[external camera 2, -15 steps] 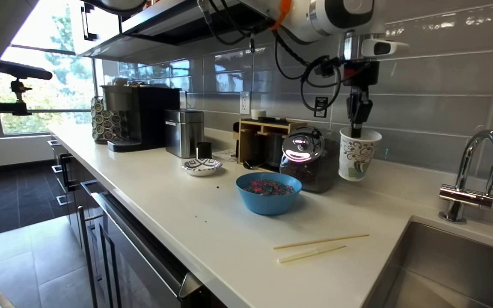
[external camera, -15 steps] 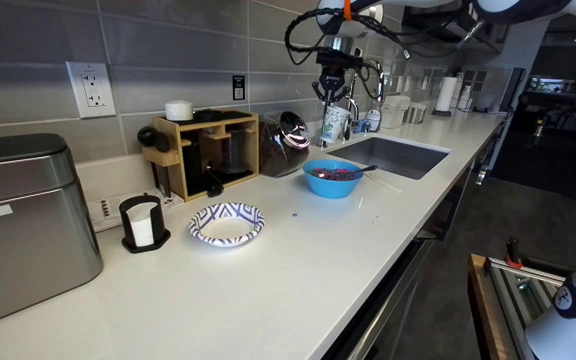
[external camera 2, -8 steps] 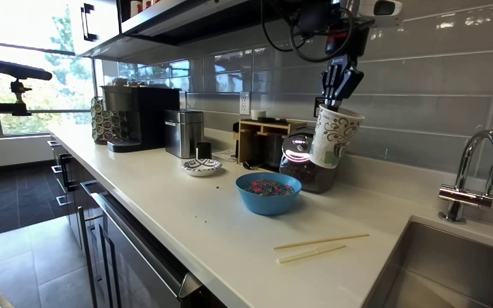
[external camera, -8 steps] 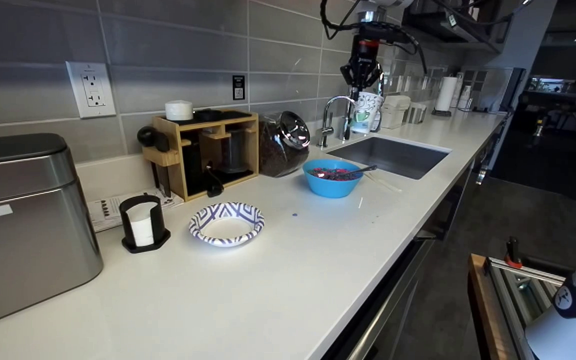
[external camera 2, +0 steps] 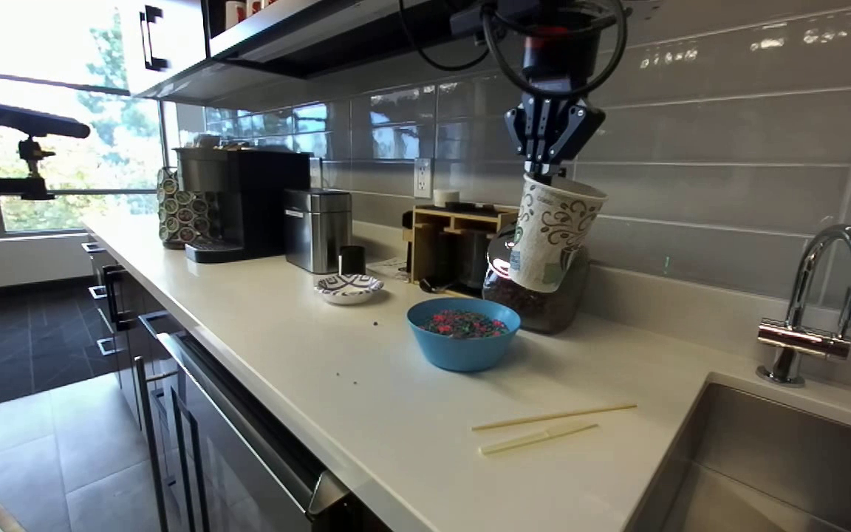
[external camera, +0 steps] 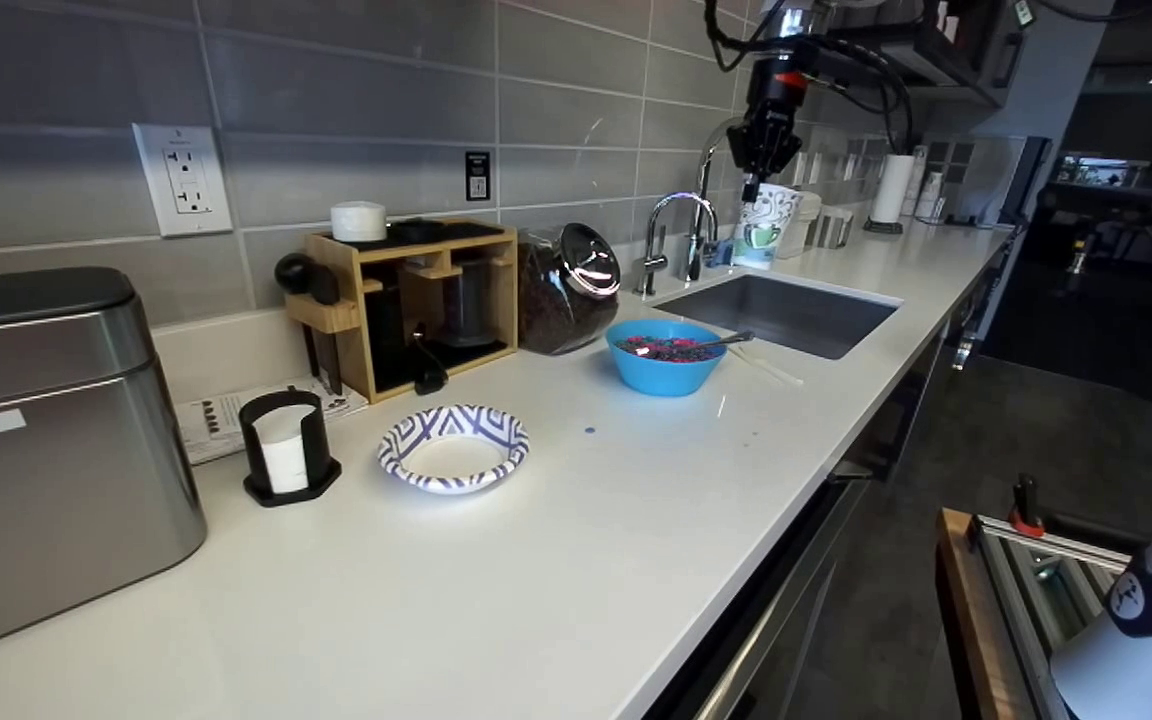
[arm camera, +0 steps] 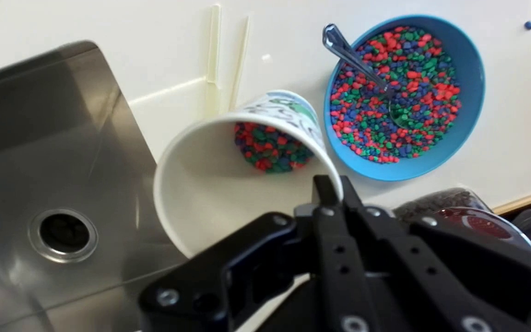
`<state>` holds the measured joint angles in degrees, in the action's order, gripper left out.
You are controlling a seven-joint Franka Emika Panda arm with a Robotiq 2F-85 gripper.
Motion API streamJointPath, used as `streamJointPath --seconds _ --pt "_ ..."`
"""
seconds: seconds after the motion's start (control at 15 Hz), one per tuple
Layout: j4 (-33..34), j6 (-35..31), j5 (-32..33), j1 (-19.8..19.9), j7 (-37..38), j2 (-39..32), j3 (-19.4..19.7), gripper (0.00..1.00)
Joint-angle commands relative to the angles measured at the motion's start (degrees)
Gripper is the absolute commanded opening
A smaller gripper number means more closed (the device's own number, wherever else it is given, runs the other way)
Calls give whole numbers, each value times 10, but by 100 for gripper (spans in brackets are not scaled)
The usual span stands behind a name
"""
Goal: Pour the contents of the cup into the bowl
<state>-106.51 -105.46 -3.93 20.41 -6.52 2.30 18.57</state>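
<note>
The cup is a white paper cup with a swirl print (external camera 2: pixel 555 240), also seen in an exterior view (external camera: pixel 762 230) and the wrist view (arm camera: pixel 215 189). Red, green and blue pieces lie at its bottom. My gripper (arm camera: pixel 339 189) is shut on the cup's rim, one finger inside and one outside. It holds the cup in the air, somewhat tilted, beside the bowl and not over it. The bright blue bowl (external camera 2: pixel 462 353) stands on the counter, also seen in an exterior view (external camera: pixel 664 376) and the wrist view (arm camera: pixel 472 92). It holds similar pieces and a spoon (arm camera: pixel 353 57).
Two thin sticks (external camera 2: pixel 544 436) lie near the sink (external camera: pixel 786 312). A faucet (external camera 2: pixel 802 343) rises behind it. A glass jar (external camera: pixel 561 300) and wooden organizer (external camera: pixel 441 235) stand along the wall. A patterned dish (external camera: pixel 396 450) and black holder (external camera: pixel 316 450) are further along. A cabinet hangs above (external camera 2: pixel 270 44).
My gripper has carried the cup away from the tiled wall and turned. The cup tilts more than before in an exterior view. The bowl and other objects have not moved.
</note>
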Motion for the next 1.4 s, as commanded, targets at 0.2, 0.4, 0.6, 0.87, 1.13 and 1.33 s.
streamJointPath --seconds 0.2,0.4,0.6,0.87,1.13,1.33 --pt "-57 -24 0 -13 -17 56 3 0" --pt "-67 -11 -13 -20 -36 58 0 0" --pt "-77 0 -69 -36 -74 68 0 0" --pt "-75 37 -153 -47 -117 67 6 0" --pt "-76 73 -242 -48 -152 57 14 0" --pt "-80 91 -294 -47 -173 47 16 0"
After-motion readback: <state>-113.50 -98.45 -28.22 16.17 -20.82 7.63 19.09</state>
